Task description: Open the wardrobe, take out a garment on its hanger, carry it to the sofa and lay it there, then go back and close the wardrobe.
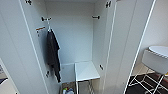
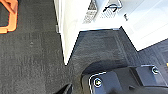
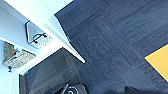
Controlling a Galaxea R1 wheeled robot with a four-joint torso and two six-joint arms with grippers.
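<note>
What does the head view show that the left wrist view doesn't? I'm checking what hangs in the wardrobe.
Head view alone: the dark grey T-shirt on a white hanger, a white shelf low inside, and a white chair to the side. Left wrist view alone: an orange object on the dark carpet. Both share the open white wardrobe.

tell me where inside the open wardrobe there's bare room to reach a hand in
Inside the tall white wardrobe, the widest free room runs from the dark grey T-shirt, hanging at the left, across to the right inner wall, above the white shelf. That shelf's top looks bare. It is crowded at the left by the T-shirt, and at the bottom by the small colourful items.
</note>
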